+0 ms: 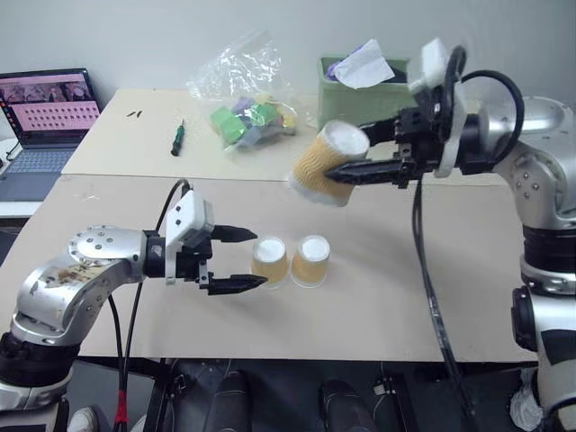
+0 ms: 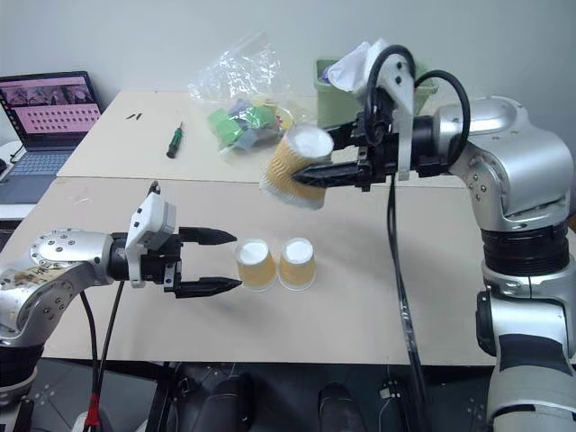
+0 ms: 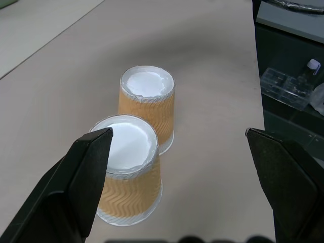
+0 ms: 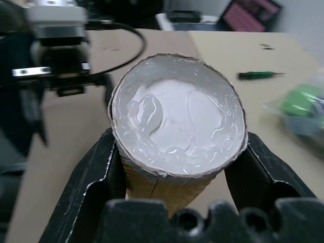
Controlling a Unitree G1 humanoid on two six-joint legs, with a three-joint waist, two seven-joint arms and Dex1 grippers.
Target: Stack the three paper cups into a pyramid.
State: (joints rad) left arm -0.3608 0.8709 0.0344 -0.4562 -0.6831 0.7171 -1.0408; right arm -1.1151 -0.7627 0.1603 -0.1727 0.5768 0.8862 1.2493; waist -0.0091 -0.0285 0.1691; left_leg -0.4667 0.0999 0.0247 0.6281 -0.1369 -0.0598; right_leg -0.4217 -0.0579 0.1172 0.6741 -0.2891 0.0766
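Two tan ribbed paper cups stand upside down, side by side and touching, on the near table: the left cup (image 1: 269, 261) and the right cup (image 1: 311, 260). My left gripper (image 1: 243, 258) hovers just left of them, open, with nothing between its fingers. The third cup (image 1: 328, 163) hangs tilted in the air above and behind the pair, white base toward the camera, and my right gripper (image 1: 360, 153) is shut on it. In the right wrist view that cup's white base (image 4: 177, 121) sits between both black fingers. The left wrist view shows the standing pair (image 3: 136, 167) ahead of the open fingers.
On the far table lie a clear bag of coloured blocks (image 1: 243, 112), a green-handled screwdriver (image 1: 178, 138) and a green tissue box (image 1: 360, 83). A laptop (image 1: 45, 117) stands at the far left. Black cables hang from both wrists.
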